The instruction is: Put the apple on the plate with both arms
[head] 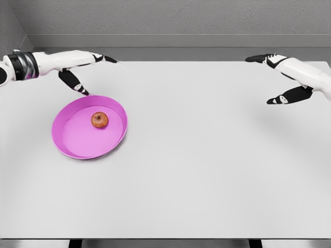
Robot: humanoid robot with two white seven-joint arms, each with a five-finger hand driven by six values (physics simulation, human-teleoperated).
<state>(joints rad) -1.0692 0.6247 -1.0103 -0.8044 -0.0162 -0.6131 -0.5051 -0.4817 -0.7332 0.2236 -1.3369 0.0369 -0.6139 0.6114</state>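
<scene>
A bare simulated test space: plain white table (207,170) before featureless grey walls (181,18).

Bright even render, soft faint shadows on the pale counter (207,170), no glare, sharp throughout, slightly dimmer toward 12 o'clock.

Left hand (77,70) and right hand (287,77) hang raised and well apart, fingers spread, holding nothing.

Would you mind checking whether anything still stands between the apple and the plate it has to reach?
Nothing visible does: the apple already lies inside the pink plate, near its far side. The left robot hand hovers open just behind the plate's rim; the right robot hand is open far across the white table.
</scene>
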